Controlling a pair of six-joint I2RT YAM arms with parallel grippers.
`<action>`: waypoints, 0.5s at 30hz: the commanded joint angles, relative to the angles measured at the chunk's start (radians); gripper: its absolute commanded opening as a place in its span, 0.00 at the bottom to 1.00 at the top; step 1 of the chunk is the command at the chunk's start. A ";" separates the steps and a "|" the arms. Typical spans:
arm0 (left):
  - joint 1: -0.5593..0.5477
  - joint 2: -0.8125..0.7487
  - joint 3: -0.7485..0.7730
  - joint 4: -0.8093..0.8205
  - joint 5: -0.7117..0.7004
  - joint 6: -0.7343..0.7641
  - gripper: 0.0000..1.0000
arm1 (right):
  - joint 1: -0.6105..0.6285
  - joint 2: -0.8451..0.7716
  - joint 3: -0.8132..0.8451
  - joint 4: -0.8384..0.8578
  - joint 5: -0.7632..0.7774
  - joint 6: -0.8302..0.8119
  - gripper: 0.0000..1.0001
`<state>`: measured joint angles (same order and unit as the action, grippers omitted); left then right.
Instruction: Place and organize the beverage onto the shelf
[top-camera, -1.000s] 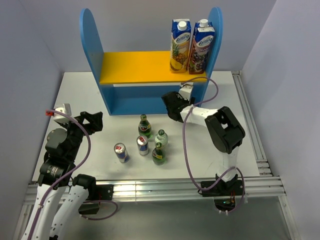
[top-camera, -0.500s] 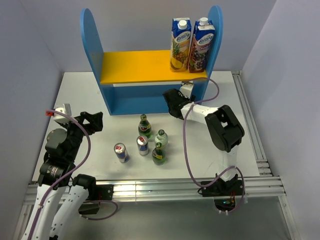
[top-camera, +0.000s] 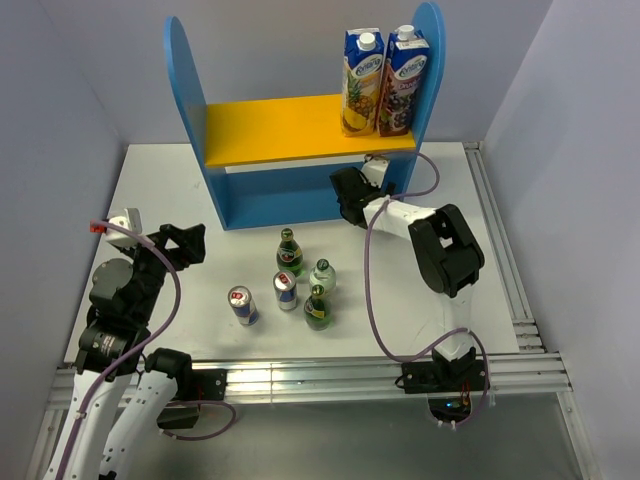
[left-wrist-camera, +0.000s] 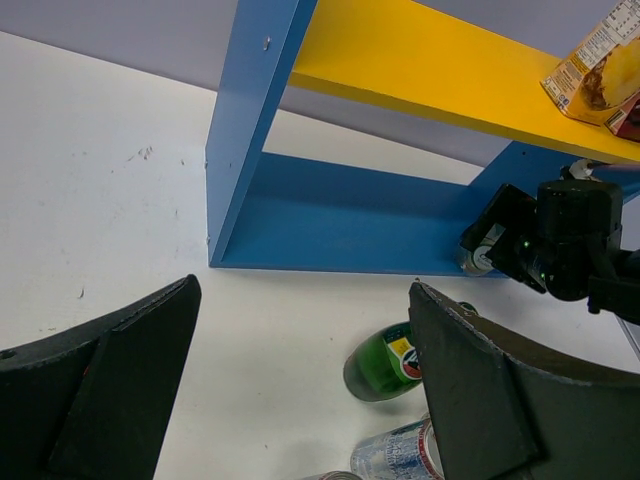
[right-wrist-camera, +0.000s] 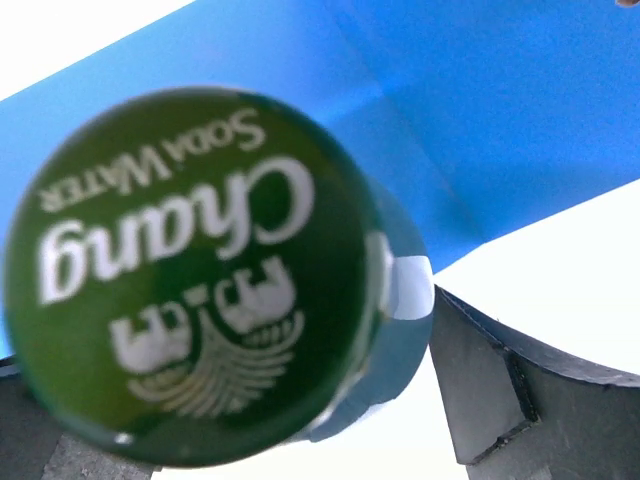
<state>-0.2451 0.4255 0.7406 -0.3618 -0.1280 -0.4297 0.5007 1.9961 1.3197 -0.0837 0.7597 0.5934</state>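
The beverage (top-camera: 285, 290) is split. Front-left of the shelf (top-camera: 270, 130), the left gripper (top-camera: 185, 241) hangs wide open, empty. Five drinks stand on the surface (top-camera: 160, 190) before the shelf. In the shelf's lower right bay, the right gripper (top-camera: 347, 200) has its open jaws around a soda-water bottle (right-wrist-camera: 190, 270), seemingly upright, shelf back just ahead. Since a second ago it has pushed deeper, and the shelf seems nudged back.

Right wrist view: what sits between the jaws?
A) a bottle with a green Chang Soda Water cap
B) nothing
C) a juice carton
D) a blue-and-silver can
A: the soda water bottle, its green cap printed Chang Soda Water, fills the space between the jaws of the right gripper, in front of the blue back of the shelf.
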 joint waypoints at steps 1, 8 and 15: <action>0.006 -0.013 0.002 0.038 0.014 0.023 0.91 | -0.028 -0.017 0.090 0.071 0.033 -0.030 0.96; 0.009 -0.016 0.002 0.038 0.014 0.023 0.91 | -0.027 -0.048 0.055 0.041 0.063 0.019 0.90; 0.015 -0.014 0.002 0.038 0.021 0.022 0.91 | -0.024 -0.095 -0.008 0.048 0.053 0.037 0.57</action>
<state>-0.2382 0.4206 0.7403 -0.3607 -0.1276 -0.4294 0.4995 1.9907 1.3113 -0.0925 0.7670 0.6140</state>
